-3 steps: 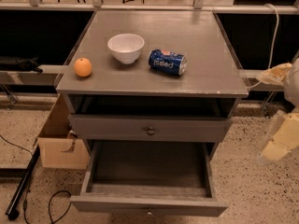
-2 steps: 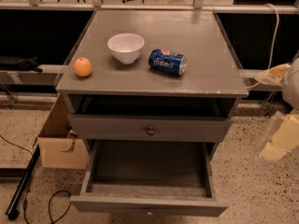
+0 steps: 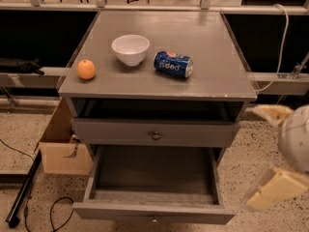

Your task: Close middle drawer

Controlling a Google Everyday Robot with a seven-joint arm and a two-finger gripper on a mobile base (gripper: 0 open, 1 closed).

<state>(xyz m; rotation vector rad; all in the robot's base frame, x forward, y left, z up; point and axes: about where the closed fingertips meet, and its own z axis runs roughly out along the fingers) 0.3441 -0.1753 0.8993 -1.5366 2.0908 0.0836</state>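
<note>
Standing open, middle drawer [image 3: 154, 210]; end effector [image 3: 269, 153] to its right.

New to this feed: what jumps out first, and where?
The middle drawer hangs wide open and looks empty, low on the grey cabinet. On top sit an orange, a white bowl and a blue can on its side. The gripper hovers at the right edge, open, clear of the drawer.

Can [image 3: 173, 64]: blue, lying on its side on the cabinet [image 3: 193, 28] top, right of centre. White brand lettering, upside down to the camera, reads "pepsi". No other text, number or sign is legible. Gripper [image 3: 252, 158]: near right of cabinet, fingers spread, unmarked.
</note>
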